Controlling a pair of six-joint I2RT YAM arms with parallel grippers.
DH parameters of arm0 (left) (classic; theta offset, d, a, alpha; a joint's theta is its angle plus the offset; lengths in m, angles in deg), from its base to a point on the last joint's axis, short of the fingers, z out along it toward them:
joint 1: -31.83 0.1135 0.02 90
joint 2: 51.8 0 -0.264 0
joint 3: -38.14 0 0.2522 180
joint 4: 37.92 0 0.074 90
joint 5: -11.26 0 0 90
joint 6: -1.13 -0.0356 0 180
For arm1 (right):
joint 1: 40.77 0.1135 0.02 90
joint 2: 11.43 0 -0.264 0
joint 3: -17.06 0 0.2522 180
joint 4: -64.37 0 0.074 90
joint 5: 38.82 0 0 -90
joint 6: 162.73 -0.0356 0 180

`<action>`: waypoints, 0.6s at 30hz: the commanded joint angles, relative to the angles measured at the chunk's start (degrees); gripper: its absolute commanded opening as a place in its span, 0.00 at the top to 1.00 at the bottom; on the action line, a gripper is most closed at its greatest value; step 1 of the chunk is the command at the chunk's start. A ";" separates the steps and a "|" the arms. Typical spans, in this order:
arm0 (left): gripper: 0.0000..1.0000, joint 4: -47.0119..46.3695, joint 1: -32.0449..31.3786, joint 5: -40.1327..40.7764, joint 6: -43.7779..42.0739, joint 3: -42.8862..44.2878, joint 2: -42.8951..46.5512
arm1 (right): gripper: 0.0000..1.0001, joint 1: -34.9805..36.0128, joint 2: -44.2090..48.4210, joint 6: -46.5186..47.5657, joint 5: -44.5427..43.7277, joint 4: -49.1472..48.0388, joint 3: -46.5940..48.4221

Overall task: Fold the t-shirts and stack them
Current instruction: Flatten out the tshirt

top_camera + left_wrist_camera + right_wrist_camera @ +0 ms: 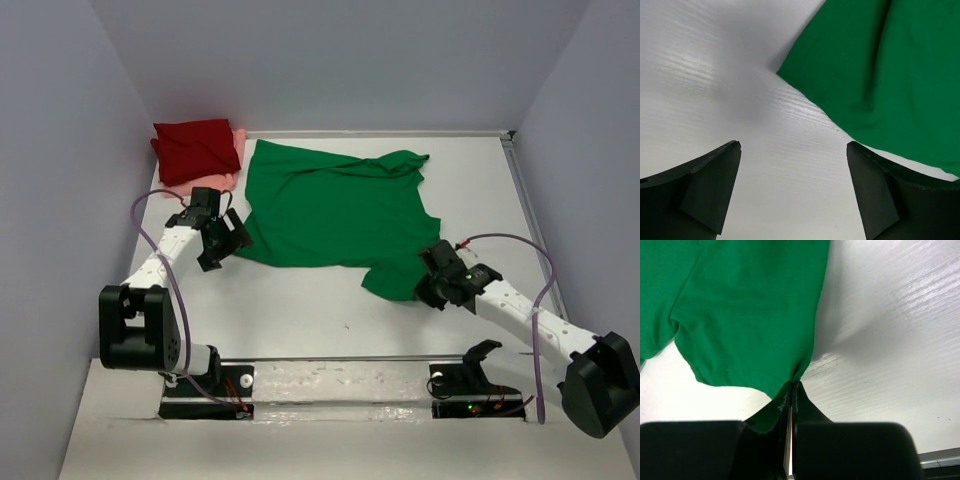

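Right wrist: right tool (791,390) clamps green t-shirt (740,305), probably its sleeve; left tool (792,146) apart.

One green t-shirt (335,215) spread rumpled, centre of my view, one dark red t-shirt (195,148) folded atop salmon pink t-shirt (215,183), far left.

White table (300,320): green t-shirt (330,210) spread mid-table; salmon t-shirt (239,146) far-left corner.

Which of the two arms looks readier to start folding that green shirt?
Right, I'd say. The right gripper is shut on the green shirt's edge; the left gripper hangs open over the table, holding nothing.
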 commanded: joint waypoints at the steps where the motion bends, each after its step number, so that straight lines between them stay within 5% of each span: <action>1: 0.04 -0.64 -0.08 1.07 1.82 -2.01 0.49 | 1.00 0.57 2.54 -0.32 -2.37 1.14 2.03; 18: 0.12 -5.39 0.10 1.69 3.58 3.17 -11.72 | 1.00 0.57 7.12 0.64 -1.23 2.37 1.51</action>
